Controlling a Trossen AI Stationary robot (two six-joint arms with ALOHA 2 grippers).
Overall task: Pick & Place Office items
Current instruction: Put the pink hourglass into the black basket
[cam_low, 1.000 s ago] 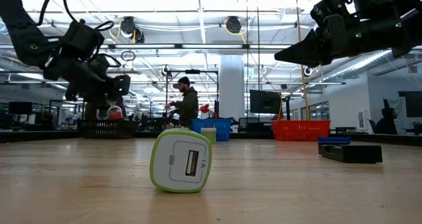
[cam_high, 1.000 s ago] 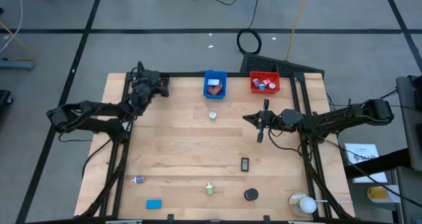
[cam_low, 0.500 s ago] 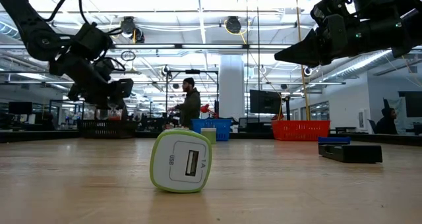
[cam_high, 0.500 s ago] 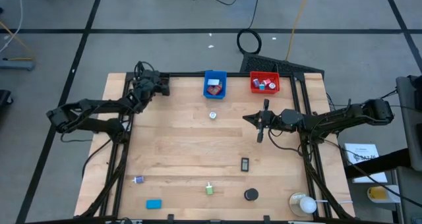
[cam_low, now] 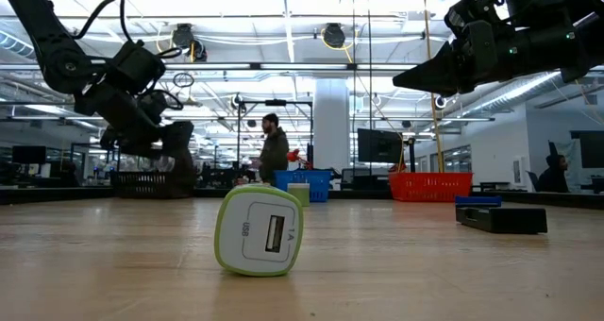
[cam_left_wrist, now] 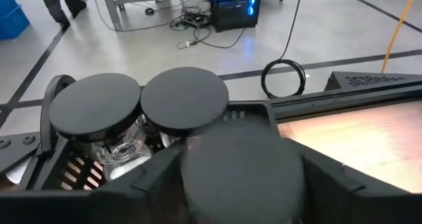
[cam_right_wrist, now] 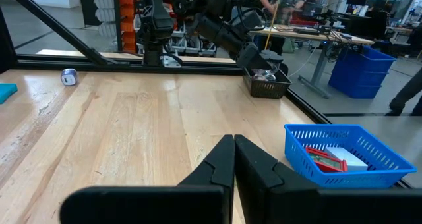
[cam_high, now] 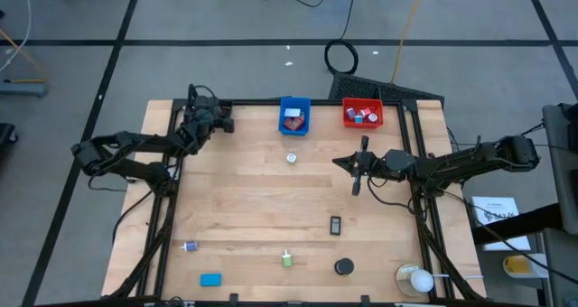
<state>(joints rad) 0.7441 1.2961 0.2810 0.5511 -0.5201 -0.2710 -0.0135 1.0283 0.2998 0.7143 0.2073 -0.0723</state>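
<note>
Low view puts the left gripper right above the black bin at the desk's far left corner. I cannot tell how wide its fingers stand. The clear jar with a black lid that sat between them a second ago no longer shows there. I judge it has dropped into the bin, so one more of the office items is sorted. The left wrist has also tipped and sunk a little since then.

The right gripper hangs over the middle of the desk, fingers pressed together on nothing, exactly where it was.

Pieces not yet binned lie along the near side: a green charger, black disc, blue block, small black block and blue roll. A white disc sits near the blue bin.
</note>
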